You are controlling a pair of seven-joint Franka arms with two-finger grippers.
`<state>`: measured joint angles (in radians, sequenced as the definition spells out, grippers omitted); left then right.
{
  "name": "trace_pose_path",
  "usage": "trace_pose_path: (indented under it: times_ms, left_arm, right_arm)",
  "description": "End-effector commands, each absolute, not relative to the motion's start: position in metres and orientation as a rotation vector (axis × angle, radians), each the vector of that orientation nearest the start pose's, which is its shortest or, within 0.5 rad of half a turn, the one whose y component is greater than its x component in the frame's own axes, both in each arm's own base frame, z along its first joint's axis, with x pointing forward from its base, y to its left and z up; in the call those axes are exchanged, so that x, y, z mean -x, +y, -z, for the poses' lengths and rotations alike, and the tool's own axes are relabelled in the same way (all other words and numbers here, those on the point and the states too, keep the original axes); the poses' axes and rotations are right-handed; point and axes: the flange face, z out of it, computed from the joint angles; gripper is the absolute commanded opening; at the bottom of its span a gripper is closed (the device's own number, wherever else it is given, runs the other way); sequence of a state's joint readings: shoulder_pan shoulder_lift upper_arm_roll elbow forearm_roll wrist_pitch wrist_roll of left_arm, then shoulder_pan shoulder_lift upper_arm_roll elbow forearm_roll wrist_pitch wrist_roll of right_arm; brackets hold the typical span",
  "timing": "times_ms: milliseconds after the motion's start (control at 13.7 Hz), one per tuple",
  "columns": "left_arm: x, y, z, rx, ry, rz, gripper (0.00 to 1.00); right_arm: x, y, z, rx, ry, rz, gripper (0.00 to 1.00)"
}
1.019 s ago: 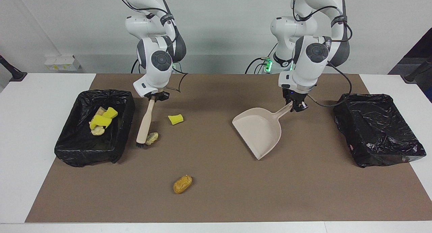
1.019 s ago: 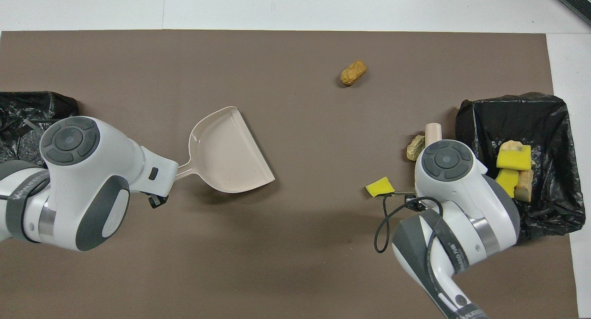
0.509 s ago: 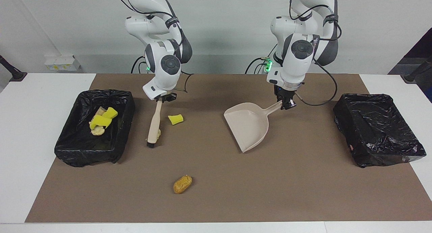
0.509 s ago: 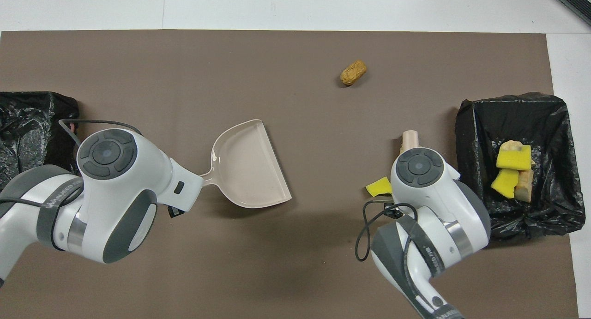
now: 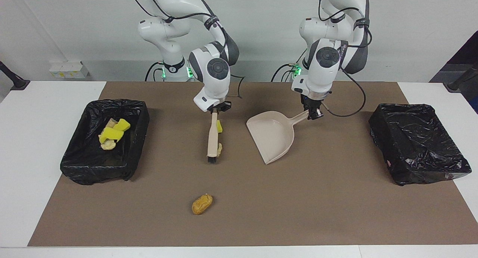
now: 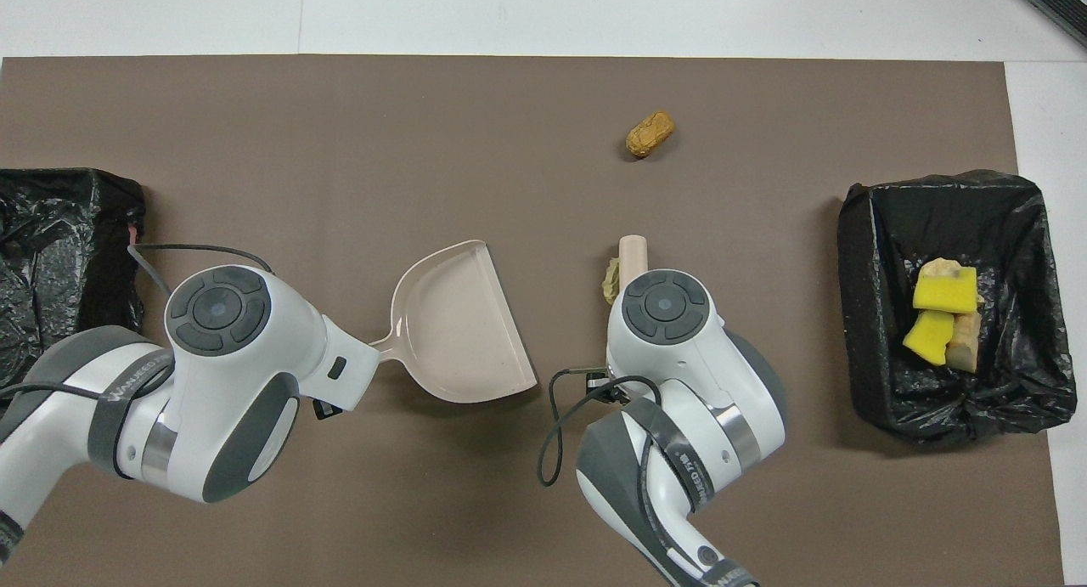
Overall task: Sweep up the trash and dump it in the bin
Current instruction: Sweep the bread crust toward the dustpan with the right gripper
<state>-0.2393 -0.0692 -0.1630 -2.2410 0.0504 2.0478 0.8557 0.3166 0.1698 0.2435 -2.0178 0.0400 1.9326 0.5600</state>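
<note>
My right gripper [image 5: 217, 109] is shut on the handle of a beige brush [image 5: 212, 136], whose bristles rest on the mat. A yellow sponge chunk [image 5: 220, 127] and a pale lump [image 5: 220, 149] of trash lie against the brush on the dustpan's side. The brush tip [image 6: 633, 251] and the pale lump [image 6: 610, 279] also show in the overhead view. My left gripper [image 5: 313, 114] is shut on the handle of the beige dustpan [image 5: 272, 136], which sits on the mat with its mouth toward the brush. An orange-brown lump [image 5: 202, 204] lies alone, farther from the robots.
A black-lined bin [image 5: 97, 172] at the right arm's end holds yellow chunks [image 5: 112, 133] and pale pieces. A second black-lined bin [image 5: 422, 168] stands at the left arm's end. A brown mat [image 5: 298, 205] covers the middle of the white table.
The right arm has swept the brush toward the dustpan, pushing the yellow chunk and the pale lump along. The left arm has slid the dustpan toward the brush.
</note>
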Motion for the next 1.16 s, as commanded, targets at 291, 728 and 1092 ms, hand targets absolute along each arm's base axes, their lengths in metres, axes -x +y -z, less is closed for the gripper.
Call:
trace_pose_path:
  times_ms: [291,728,1092]
  left_arm:
    - [-0.429,-0.185,-0.384,2.466,1.853,-0.191,0.0]
    - [-0.43,-0.186,-0.384,2.44,1.868,-0.154,0.0]
    - [-0.422,-0.199,-0.375,2.354,1.923,-0.156,0.0]
  right_arm:
    - [-0.494,0.29,-0.41,3.159,0.128,-0.522,0.0]
    - [-0.436,0.233,-0.389,3.221,0.309,-0.736,0.0]
    - [-0.363,0.243,-0.367,3.221,0.448,-0.753,0.0]
